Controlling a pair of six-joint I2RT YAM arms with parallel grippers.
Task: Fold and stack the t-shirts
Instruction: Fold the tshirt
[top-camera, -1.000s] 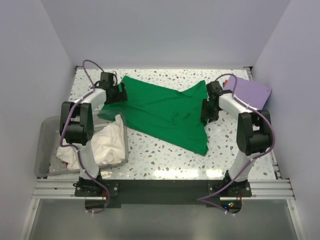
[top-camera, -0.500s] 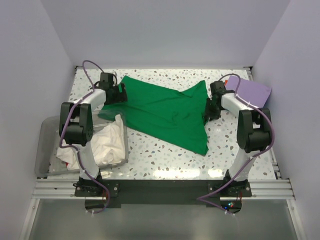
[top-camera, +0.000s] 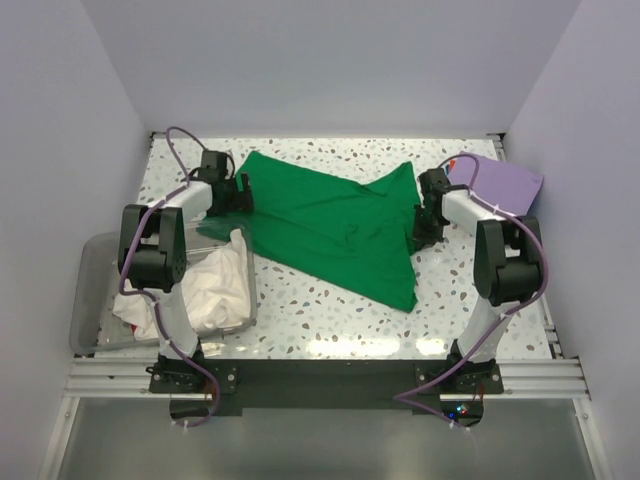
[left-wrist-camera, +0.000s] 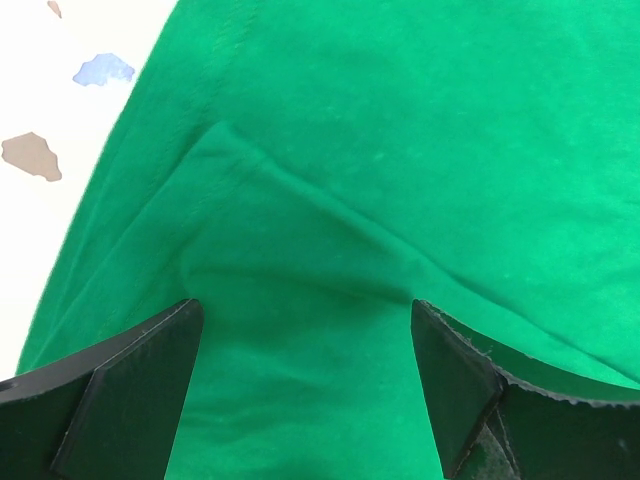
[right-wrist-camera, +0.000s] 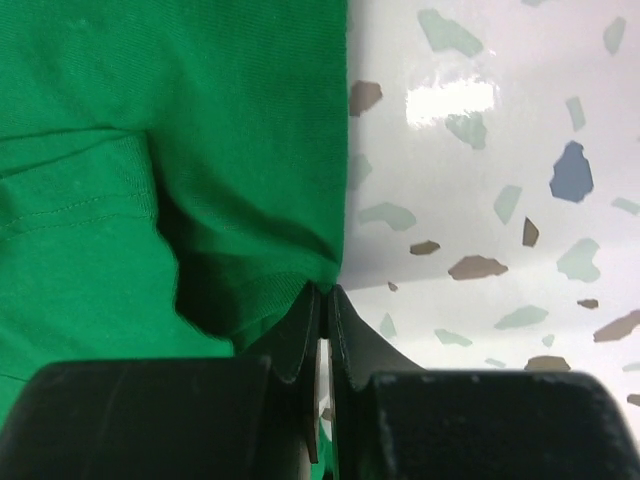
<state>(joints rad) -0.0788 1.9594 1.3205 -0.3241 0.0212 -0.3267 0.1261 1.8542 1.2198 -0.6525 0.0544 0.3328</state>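
Note:
A bright green t-shirt lies spread and wrinkled across the speckled table. My left gripper sits at its left edge, open, its fingers straddling a fold of green cloth in the left wrist view, where the left gripper holds nothing. My right gripper is at the shirt's right edge. In the right wrist view the right gripper is shut on the hem of the green t-shirt. A lavender-purple t-shirt lies folded at the back right. White t-shirts are heaped in the bin.
A clear plastic bin stands at the near left beside the left arm's base. Bare speckled tabletop shows to the right of the green hem. Pale walls close in the table on three sides.
The right gripper's jaws have closed onto the green t-shirt's right edge, after shifting slightly along that edge. The left gripper stays open and has hardly moved.

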